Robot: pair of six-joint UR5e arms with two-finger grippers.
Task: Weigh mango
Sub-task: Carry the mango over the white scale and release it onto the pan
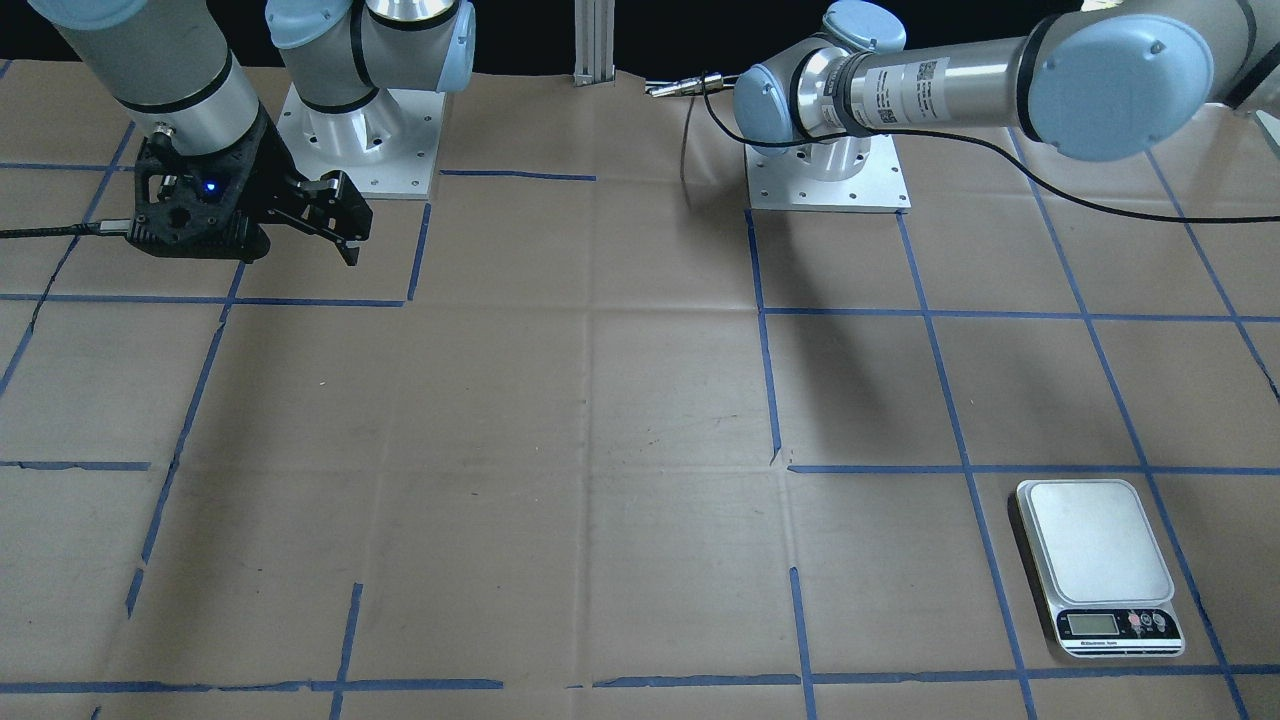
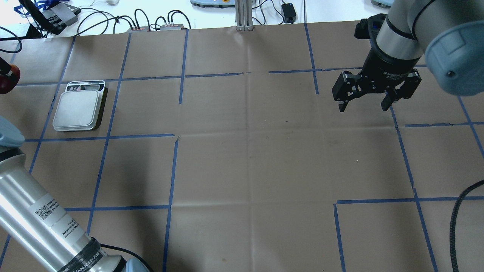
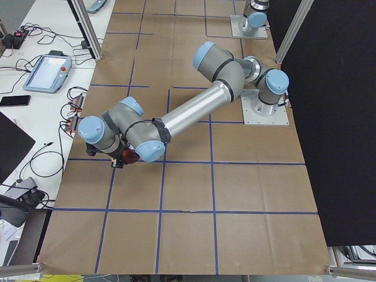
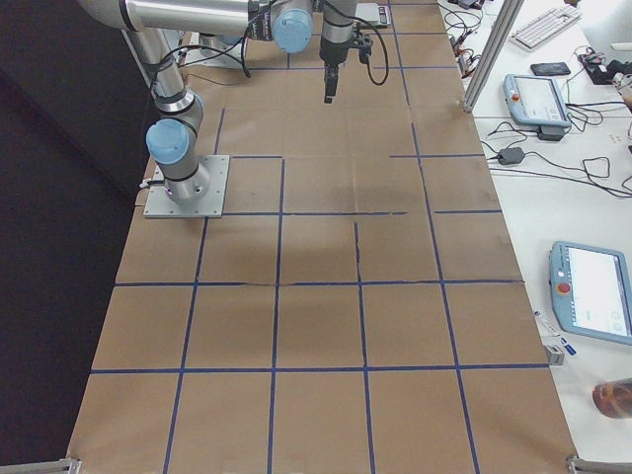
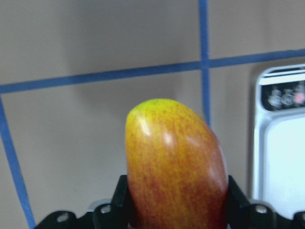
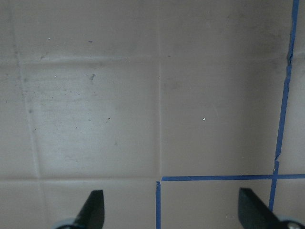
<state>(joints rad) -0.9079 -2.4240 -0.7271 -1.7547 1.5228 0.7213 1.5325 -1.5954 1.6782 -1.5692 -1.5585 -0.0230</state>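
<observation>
- Mango (image 5: pixel 174 157), an elongated oval fruit with glossy skin, dark red at the gripped end and fading to yellow-green at the free tip, is being held by the left gripper (image 5: pixel 176 210), whose black jaws are being pressed against its two flanks.
- The fruit is being carried just beside the flat silver rectangular kitchen scale (image 5: pixel 281 148), over the brown paper-covered table (image 2: pixel 245 151) with its blue tape grid. It is not yet being set on the platform.
- The right gripper (image 2: pixel 365 107) is being presented well apart, across the table, with jaws spread and nothing between them.
- Risk, judged: only the red end is being clamped, and the skin is smooth and rounded. The fruit could slip or pivot in the jaws while it is being moved sideways.
- Risk, judged: an oval fruit released off-centre or from a height could roll off the platform or shift the light scale.
- Risk, judged: a reading taken while the jaws are touching the fruit would be false.
- Writing: a QR-code label (image 1: pixel 905 85) is being shown on the left arm's silver tube, but the print beside it is too small to be read.
- White lettering on the right gripper's black collar cannot be read.
- No figure can be made out on the scale's display (image 1: pixel 1092 626).
</observation>
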